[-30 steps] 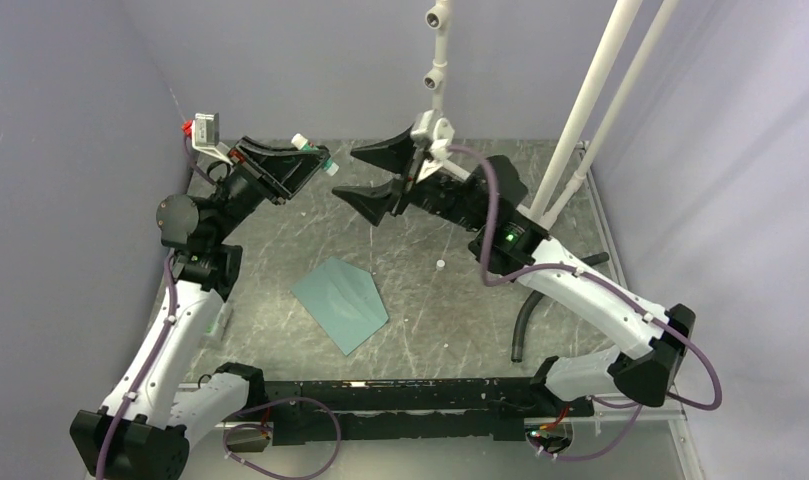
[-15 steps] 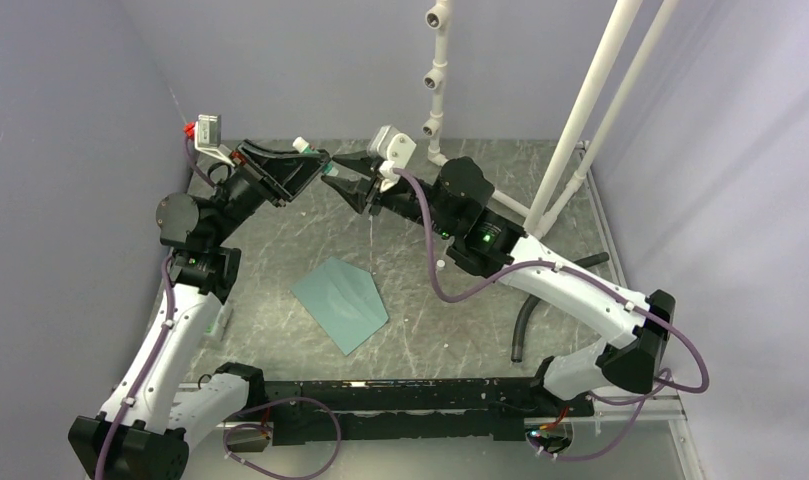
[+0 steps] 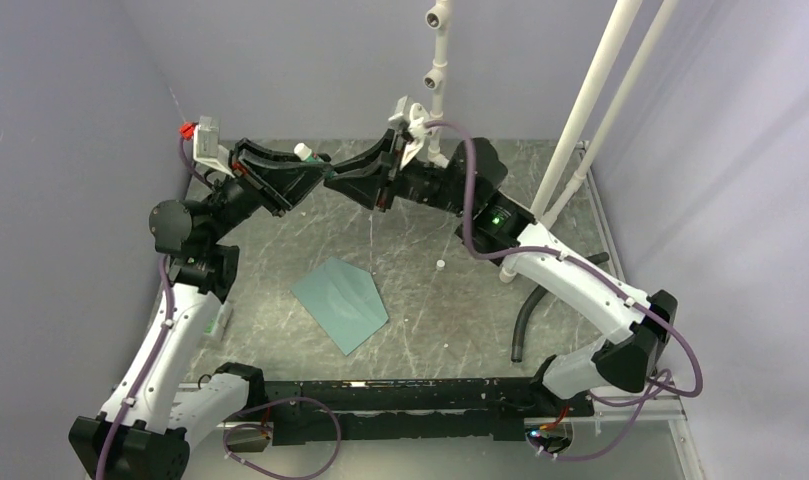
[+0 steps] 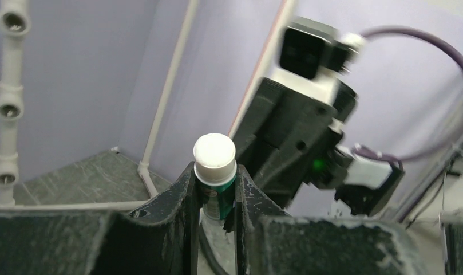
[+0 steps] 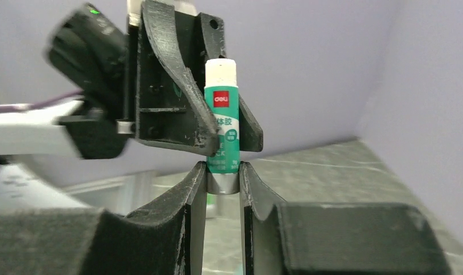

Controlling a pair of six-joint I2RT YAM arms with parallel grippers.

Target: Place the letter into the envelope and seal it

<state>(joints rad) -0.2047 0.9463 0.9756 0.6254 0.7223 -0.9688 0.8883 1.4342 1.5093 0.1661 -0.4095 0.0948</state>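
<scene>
Envelope (image 3: 340,303) lies flat on the table (image 3: 420,320), well apart from both arms. We see no letter outside it, so we judge it is already inside. Held aloft, left gripper (image 3: 315,180) pinches the glue stick (image 5: 222,123) mid-body and right gripper (image 3: 342,180) pinches its end. Left to do: twist the glue up, glue flap, seal.

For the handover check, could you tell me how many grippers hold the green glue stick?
2: the left gripper clamps the middle of the green glue stick; the right gripper pinches its grey end.
</scene>
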